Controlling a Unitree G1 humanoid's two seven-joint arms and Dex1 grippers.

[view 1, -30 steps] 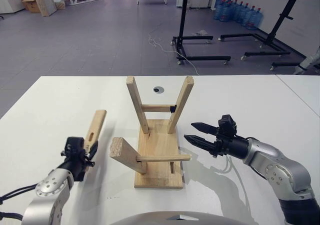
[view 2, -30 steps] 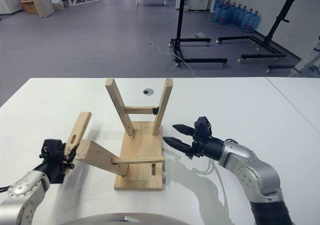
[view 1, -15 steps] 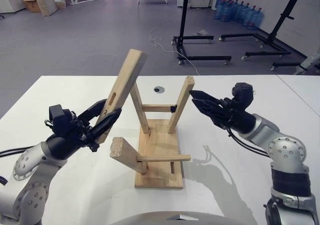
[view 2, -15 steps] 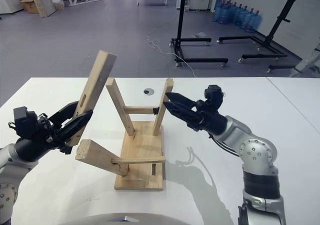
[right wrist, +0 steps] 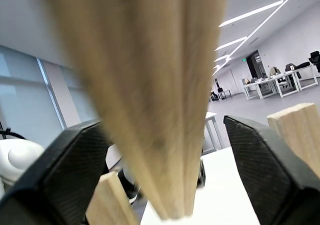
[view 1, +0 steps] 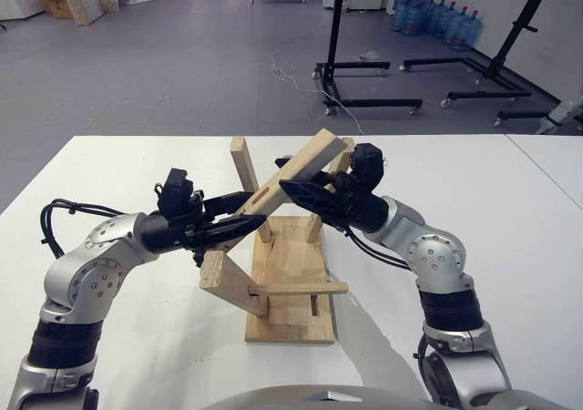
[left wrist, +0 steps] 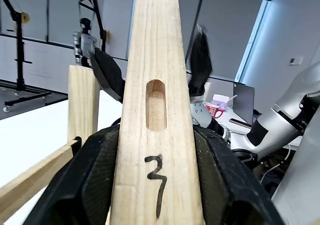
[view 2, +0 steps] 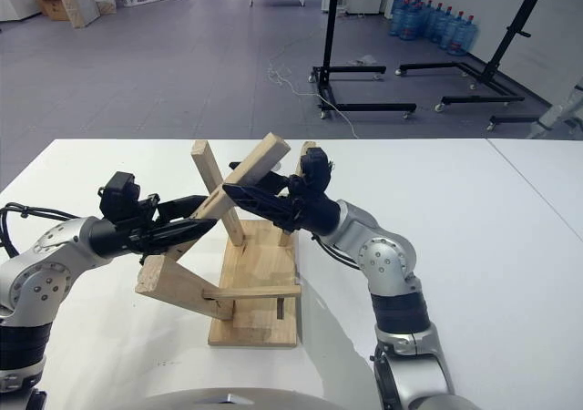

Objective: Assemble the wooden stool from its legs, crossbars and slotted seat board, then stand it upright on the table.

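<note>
A: Loose leg: position against the grippers?

B: The loose leg (view 1: 296,166) is up off the table (view 1: 510,246) and tilted. Its low end points toward the robot's left, its high end toward the right. The left gripper (view 1: 242,221) pinches the low end, with its pads pressed flat on two opposite sides of the wood. The right gripper (view 1: 293,193) sits at the upper half with its fingers spread, one on each side. The right wrist view shows a gap between each pad and the leg.

A: Over what?

B: Over the far half of the seat board (view 1: 290,314), which lies flat on the table. The held piece crosses in front of the two upright legs (view 1: 240,158) standing at the board's far end. At the board's near part, a near leg (view 1: 228,282) leans out toward the robot's left. A crossbar (view 1: 299,289) runs from it across the board.

A: Any writing?

B: In the left wrist view there is a rounded slot (left wrist: 156,105) in the leg's face. Just below it, between the pads, is a handwritten 3 (left wrist: 156,174) in black.
</note>
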